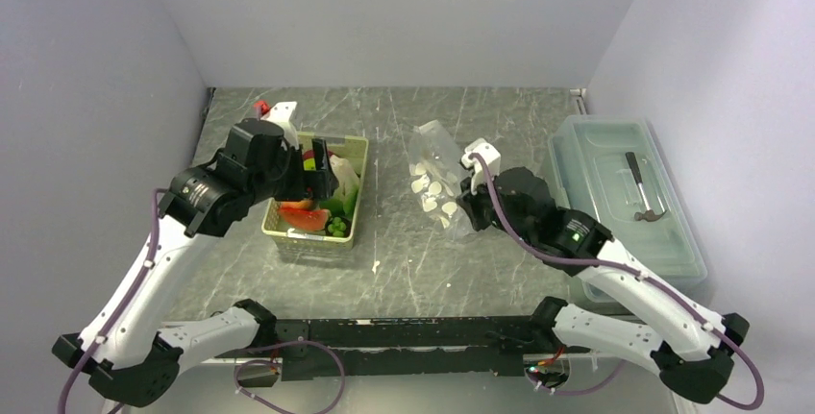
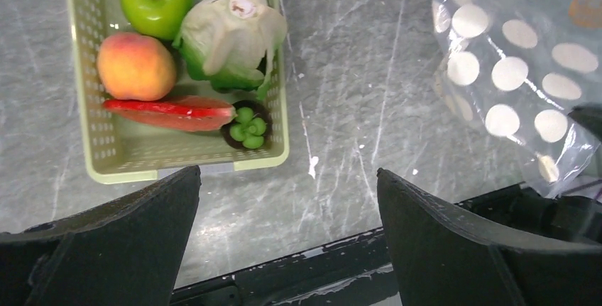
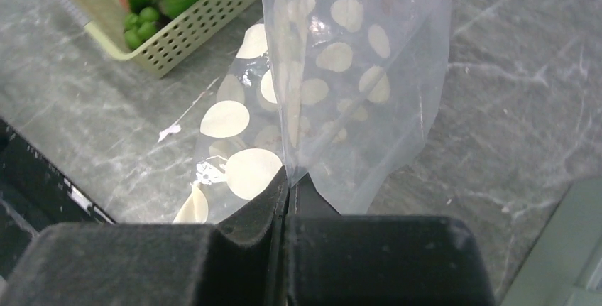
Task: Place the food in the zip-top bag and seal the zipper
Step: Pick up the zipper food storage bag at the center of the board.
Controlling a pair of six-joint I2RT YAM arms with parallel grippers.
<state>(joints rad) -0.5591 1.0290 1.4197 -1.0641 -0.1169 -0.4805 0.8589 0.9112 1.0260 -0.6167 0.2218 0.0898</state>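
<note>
My left pincer (image 2: 287,175) hangs wide open above the basket (image 2: 106,171) of food (image 2: 136,67), frame centre-left; my right pincer (image 3: 287,182) pinches the edge of the zip-top bag (image 3: 355,72).

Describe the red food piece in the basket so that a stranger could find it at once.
Find the yellow-green basket on the left half of the grey table. At its near end lies the red strip, beside the orange-red ball, its tip by the green grapes. It alone is long and flat; its neighbours are round or leafy.
</note>
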